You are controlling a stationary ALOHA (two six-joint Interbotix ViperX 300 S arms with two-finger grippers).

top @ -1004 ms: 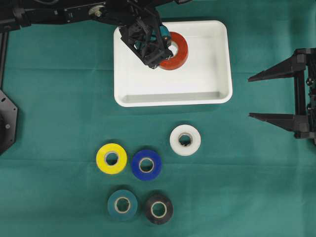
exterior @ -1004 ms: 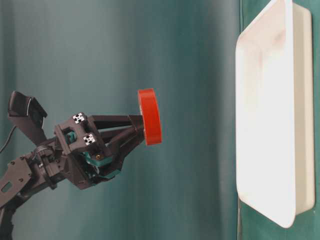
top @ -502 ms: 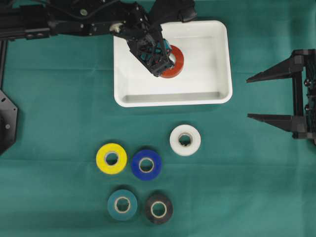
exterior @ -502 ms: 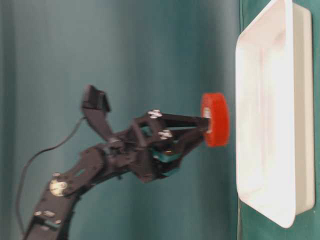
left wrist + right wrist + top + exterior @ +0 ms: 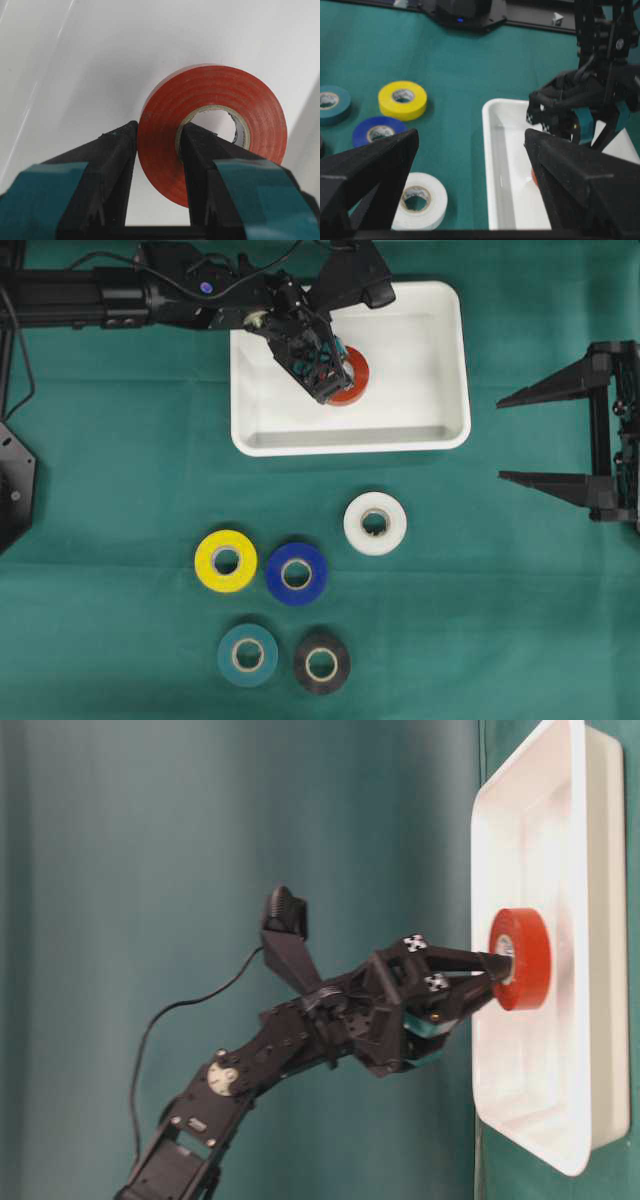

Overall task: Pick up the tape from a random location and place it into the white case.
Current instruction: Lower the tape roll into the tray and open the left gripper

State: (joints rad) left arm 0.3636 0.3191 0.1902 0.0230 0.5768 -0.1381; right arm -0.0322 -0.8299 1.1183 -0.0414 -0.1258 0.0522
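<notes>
Lowering complete: red tape, pinched through its wall by the left gripper fingers, has descended into the white case, near its floor; release pending. Right gripper fingers spread, idle.

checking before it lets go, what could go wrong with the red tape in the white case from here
1. The left gripper pinches the red tape through its wall, one finger inside the core; on opening, that finger may snag and drag the roll.
2. In the table-level view the roll sits low in the white case, but contact with the floor is unclear; released early, it might drop and shift.
3. The inside finger might catch the core when withdrawing.
</notes>
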